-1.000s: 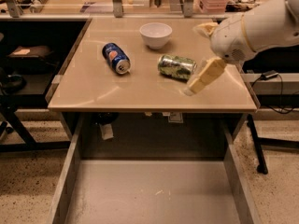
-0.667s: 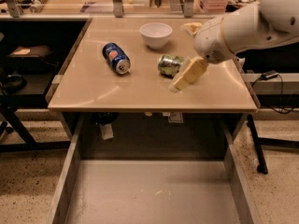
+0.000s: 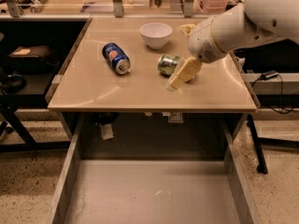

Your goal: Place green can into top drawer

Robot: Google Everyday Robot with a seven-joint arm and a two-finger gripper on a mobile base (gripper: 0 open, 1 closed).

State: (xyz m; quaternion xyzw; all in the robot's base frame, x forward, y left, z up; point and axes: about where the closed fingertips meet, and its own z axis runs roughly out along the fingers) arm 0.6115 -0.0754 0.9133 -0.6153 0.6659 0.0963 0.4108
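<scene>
Gripper point(image 3: 183, 73) low over the table point(image 3: 93, 90); it is fully open. Green can point(image 3: 166, 64) lies on its side just left of it, long axis running toward the gripper. Drawer point(image 3: 149, 190) stands open below, without the can.

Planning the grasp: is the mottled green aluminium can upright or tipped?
Tipped: green can lies on its side, silver end showing; gripper close beside.
</scene>
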